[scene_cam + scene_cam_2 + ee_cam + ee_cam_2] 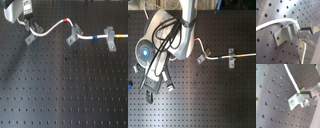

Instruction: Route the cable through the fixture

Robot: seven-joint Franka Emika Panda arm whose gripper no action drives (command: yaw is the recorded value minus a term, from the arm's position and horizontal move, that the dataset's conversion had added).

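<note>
White cable [52, 29] runs across the top of the black perforated surface [60, 85] in the first exterior view. It leaves the pincer [31, 26] near the first exterior view's upper left, arcs up past a red band [65, 20], drops to the middle clip [73, 36], then runs on past a blue band [94, 36] to the right clip [110, 39] and a yellow band [123, 36] at the first exterior view's right edge. A third clip [30, 38], the left one, sits just below the pincer, with the cable running on past it.

In the first wrist view the cable [271, 23] comes in over the grey bracket [284, 35] and meets it at the top; the fingers hold a green-marked stretch of cable there. In the second wrist view the cable [292, 79] runs on past the same clip [297, 101], touching it. Pincer looks closed on the cable partway along, though its tips are only partly visible.

In the second exterior view the arm [175, 35] hides most of the left side; the cable [215, 57] shows from the middle clip [201, 59] to the right clip [231, 59].
</note>
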